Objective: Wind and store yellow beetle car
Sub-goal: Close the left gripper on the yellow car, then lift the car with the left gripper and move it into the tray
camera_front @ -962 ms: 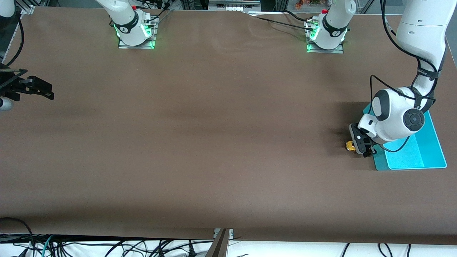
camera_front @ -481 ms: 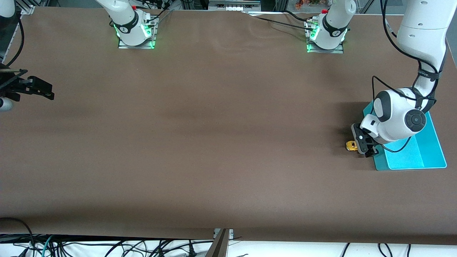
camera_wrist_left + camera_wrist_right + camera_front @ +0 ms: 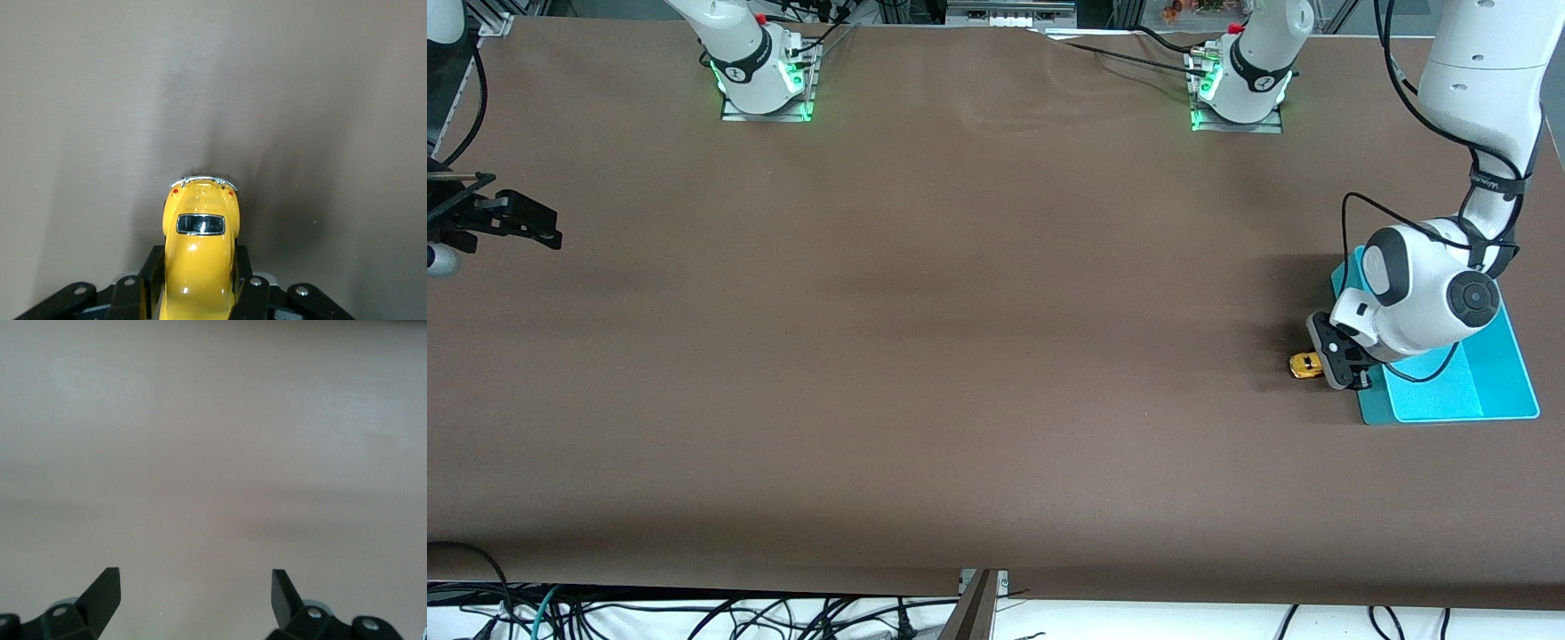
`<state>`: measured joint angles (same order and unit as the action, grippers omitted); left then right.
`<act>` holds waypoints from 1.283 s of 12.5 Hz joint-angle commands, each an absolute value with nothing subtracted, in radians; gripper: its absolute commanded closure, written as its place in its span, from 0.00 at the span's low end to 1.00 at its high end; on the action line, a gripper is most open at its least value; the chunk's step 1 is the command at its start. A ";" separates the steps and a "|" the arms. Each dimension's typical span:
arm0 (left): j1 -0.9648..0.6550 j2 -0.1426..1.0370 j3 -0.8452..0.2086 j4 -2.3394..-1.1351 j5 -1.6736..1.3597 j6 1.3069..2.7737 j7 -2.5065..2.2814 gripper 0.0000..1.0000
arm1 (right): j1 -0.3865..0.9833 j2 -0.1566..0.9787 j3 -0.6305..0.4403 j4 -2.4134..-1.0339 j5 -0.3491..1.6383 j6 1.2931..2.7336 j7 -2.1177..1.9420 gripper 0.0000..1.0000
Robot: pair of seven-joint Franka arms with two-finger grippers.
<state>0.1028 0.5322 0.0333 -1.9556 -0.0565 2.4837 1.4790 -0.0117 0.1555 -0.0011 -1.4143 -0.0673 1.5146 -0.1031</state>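
Observation:
The yellow beetle car (image 3: 1304, 365) sits on the brown table beside the teal bin (image 3: 1507, 373), toward the left arm's end. My left gripper (image 3: 1332, 366) is low at the table and shut on the car's sides. In the left wrist view the car (image 3: 199, 247) fills the space between the black fingers (image 3: 148, 280), with its dark window and chrome bumper pointing away from the gripper (image 3: 199, 267). My right gripper (image 3: 538, 227) waits open and empty over the table's edge at the right arm's end. In the right wrist view it (image 3: 195, 583) has only bare table under it.
The teal bin lies under the left arm's wrist, its inside partly hidden by the arm. The two arm bases (image 3: 763, 80) (image 3: 1238, 84) stand along the table's edge farthest from the front camera. Cables hang below the table's near edge.
My left gripper has closed on the yellow car, which is still about where it was on the table. The right arm has not moved.

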 commanded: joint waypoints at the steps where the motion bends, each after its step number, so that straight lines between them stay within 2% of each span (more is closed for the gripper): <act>1: 0.101 0.428 0.035 -1.962 -0.081 2.387 1.403 1.00 | -0.014 0.144 -0.003 -1.427 -0.049 1.523 -0.106 0.00; 7: 0.156 0.272 0.035 -1.962 -0.247 2.169 1.370 1.00 | -0.015 0.144 -0.003 -1.427 -0.049 1.525 -0.106 0.00; 13: 0.267 0.275 0.038 -1.971 0.042 2.216 1.583 1.00 | -0.017 0.146 -0.003 -1.427 -0.049 1.525 -0.107 0.00; 16: 0.290 0.325 0.040 -1.976 0.121 2.227 1.594 1.00 | -0.017 0.146 -0.006 -1.427 -0.045 1.525 -0.107 0.00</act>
